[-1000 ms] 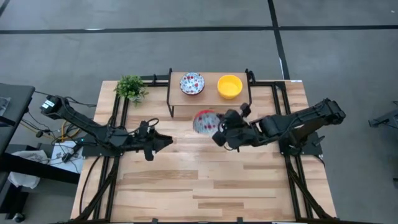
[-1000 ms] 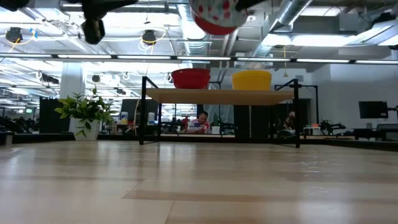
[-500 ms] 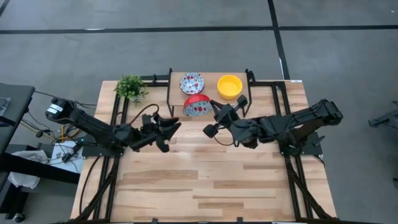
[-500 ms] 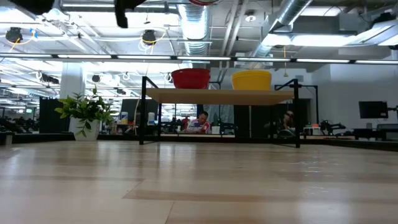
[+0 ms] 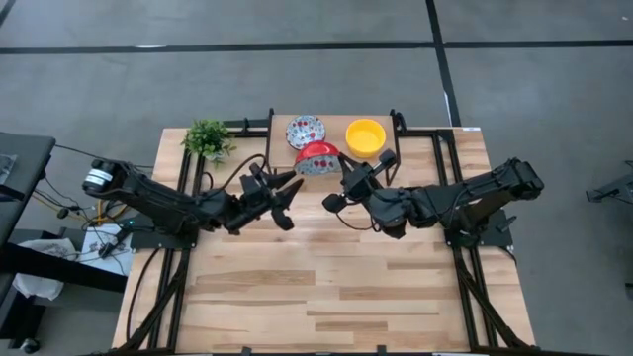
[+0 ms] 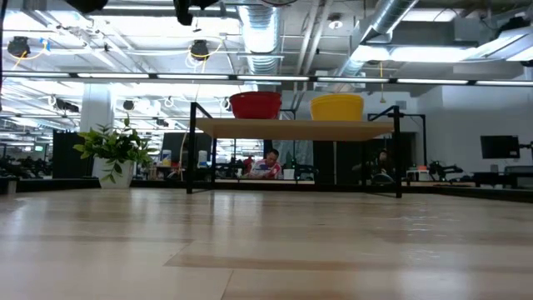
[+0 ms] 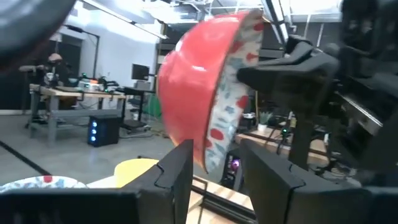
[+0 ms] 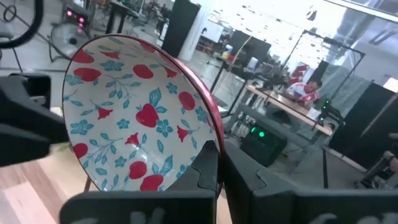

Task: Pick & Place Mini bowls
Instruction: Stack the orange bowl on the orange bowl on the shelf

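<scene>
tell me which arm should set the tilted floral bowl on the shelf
Left. The right gripper pinches the floral bowl by its rim, right beside the shelf. The left gripper is open nearby, gripping nothing.

No legible text, labels, brands, numbers or signs in any view.

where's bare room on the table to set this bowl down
The whole near half of the table, on the near side of both grippers, is bare wood. It is crowded at the far edge: the shelf holds a floral bowl and a yellow bowl, with the potted plant beside it. The left gripper and right gripper meet mid-table around the tilted held bowl.
</scene>
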Available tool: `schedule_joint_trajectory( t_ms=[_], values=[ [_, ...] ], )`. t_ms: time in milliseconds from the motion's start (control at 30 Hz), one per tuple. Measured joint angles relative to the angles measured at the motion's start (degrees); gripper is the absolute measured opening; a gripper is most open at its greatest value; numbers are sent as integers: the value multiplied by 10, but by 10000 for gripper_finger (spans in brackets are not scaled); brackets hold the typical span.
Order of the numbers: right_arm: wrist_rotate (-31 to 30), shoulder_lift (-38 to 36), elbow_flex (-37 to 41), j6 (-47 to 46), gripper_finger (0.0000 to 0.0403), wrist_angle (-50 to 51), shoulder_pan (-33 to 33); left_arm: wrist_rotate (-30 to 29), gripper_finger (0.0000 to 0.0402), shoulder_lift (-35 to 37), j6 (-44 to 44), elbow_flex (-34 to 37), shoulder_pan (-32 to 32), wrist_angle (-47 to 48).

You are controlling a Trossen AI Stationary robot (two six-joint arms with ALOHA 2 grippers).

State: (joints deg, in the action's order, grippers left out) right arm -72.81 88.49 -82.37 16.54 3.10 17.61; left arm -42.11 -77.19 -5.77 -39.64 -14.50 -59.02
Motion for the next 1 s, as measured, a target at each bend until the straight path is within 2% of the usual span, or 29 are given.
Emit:
schedule_joint_trajectory(
  t_ms=[367,533,700,1000],
  values=[
    [8,0,0,5,0,2,0,-3,128,-3,18,-3,32,-4],
    [8,0,0,5,0,2,-1,9,88,-3,51,-3,41,-3],
    [5,0,0,5,0,1,-1,25,17,-3,81,-2,53,-1],
    [9,-2,0,5,0,-6,-1,55,4,-2,124,-1,69,-2]
  ],
)
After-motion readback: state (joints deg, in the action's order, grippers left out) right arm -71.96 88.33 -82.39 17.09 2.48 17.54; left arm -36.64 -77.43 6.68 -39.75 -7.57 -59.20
